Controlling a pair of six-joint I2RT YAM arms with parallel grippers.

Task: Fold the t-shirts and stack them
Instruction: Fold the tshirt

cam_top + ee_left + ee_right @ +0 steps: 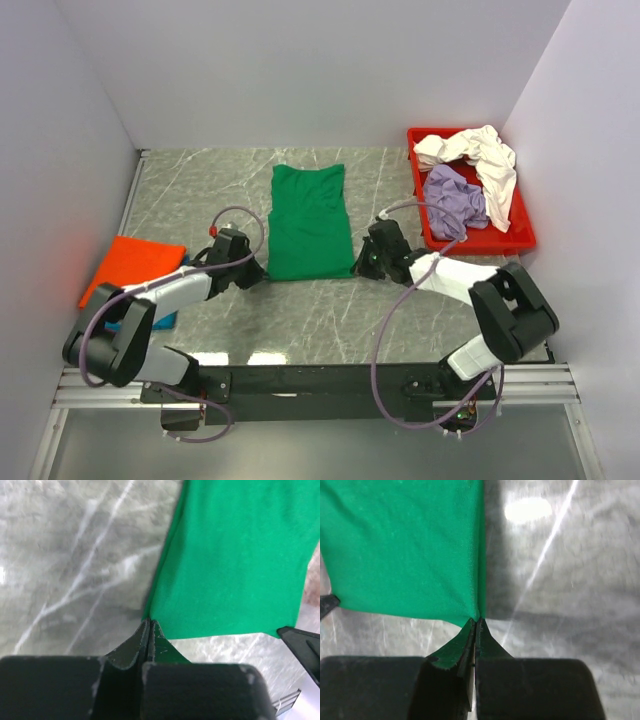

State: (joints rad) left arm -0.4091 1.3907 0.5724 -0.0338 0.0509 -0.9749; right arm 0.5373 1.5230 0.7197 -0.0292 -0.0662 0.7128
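Observation:
The bright green t-shirt (307, 220) lies flat as a narrow folded strip in the middle of the table. My left gripper (262, 273) is shut on its near left corner (152, 615). My right gripper (357, 268) is shut on its near right corner (477, 611). Both corners sit at the table surface. The orange t-shirt (130, 264) lies folded at the left, on top of a teal one (165, 320). The cream-white t-shirt (480, 160) and the lavender t-shirt (455, 200) lie crumpled in the red tray (520, 235).
The red tray stands at the back right against the wall. White walls close in the table on the left, back and right. The folded orange and teal stack lies close to my left arm.

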